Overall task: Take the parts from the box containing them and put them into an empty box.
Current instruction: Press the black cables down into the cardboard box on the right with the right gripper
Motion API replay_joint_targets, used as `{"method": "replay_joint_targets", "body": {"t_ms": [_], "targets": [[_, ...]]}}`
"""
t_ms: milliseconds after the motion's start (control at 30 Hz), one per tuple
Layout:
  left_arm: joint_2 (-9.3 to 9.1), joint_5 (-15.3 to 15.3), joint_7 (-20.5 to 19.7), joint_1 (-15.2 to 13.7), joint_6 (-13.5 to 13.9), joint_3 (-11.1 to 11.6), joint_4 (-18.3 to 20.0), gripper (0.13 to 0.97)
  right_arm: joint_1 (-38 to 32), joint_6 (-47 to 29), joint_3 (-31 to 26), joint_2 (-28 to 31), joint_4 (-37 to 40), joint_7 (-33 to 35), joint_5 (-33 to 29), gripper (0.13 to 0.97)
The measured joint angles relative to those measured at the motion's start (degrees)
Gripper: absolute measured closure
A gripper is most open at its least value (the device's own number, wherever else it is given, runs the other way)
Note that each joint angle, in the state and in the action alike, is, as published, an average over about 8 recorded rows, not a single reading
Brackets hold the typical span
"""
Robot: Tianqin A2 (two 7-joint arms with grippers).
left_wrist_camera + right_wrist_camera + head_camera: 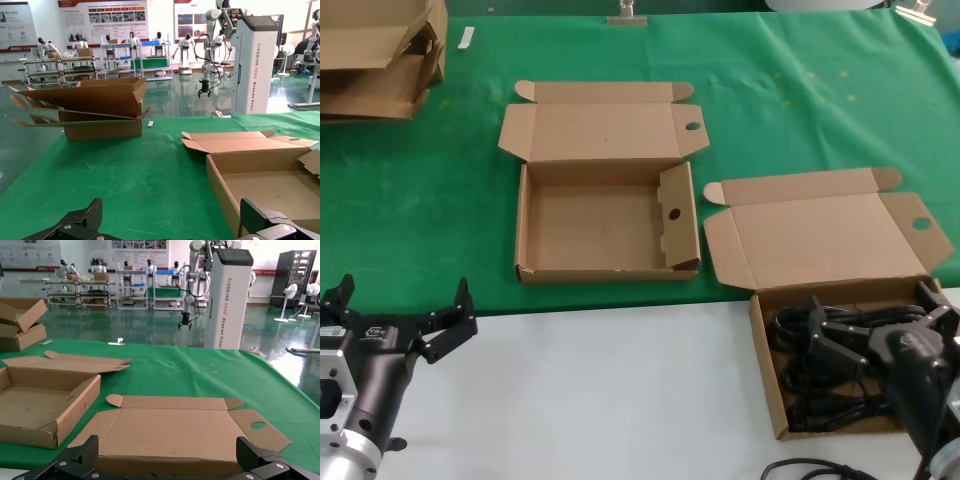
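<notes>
The black cable bundles lie in the open brown box at the front right, its lid folded back on the green cloth. My right gripper hovers over this box with its fingers spread wide and nothing between them; its wrist view shows the lid just beyond the fingertips. The empty box with the holed upright inner flap sits at the table's middle. My left gripper is open and empty, parked at the front left over the white surface; the empty box shows in its wrist view.
A pile of open cardboard boxes lies at the far left corner, also in the left wrist view. A black cable trails on the white surface at the front right. Green cloth covers the far table.
</notes>
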State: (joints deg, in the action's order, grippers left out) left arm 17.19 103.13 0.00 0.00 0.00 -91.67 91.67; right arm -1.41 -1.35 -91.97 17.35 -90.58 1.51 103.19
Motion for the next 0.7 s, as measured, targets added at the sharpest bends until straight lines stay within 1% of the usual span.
{"method": "replay_joint_targets", "body": {"t_ms": [133, 267, 400, 533, 700], "targets": [[0.00, 0.00, 0.00, 0.00, 0.00, 0.00, 0.00, 0.132, 0.10, -0.05, -0.72, 1.42, -0.75, -0.53, 0.34, 0.129], [0.00, 0.00, 0.00, 0.00, 0.00, 0.00, 0.00, 0.132, 0.44, -0.56, -1.81, 4.38, -2.02, -1.09, 0.59, 0.129], [0.00, -0.01, 0.00, 0.00, 0.00, 0.00, 0.00, 0.132, 0.90, -3.20, -0.91, 7.47, -3.21, 0.49, 0.41, 0.129], [0.00, -0.01, 0.00, 0.00, 0.00, 0.00, 0.00, 0.132, 0.69, -8.62, 2.22, 9.81, -3.02, 6.92, -0.02, 0.129], [0.00, -0.01, 0.00, 0.00, 0.00, 0.00, 0.00, 0.132, -1.04, -16.16, 4.87, 12.45, 0.52, 19.35, -1.63, 0.129]]}}
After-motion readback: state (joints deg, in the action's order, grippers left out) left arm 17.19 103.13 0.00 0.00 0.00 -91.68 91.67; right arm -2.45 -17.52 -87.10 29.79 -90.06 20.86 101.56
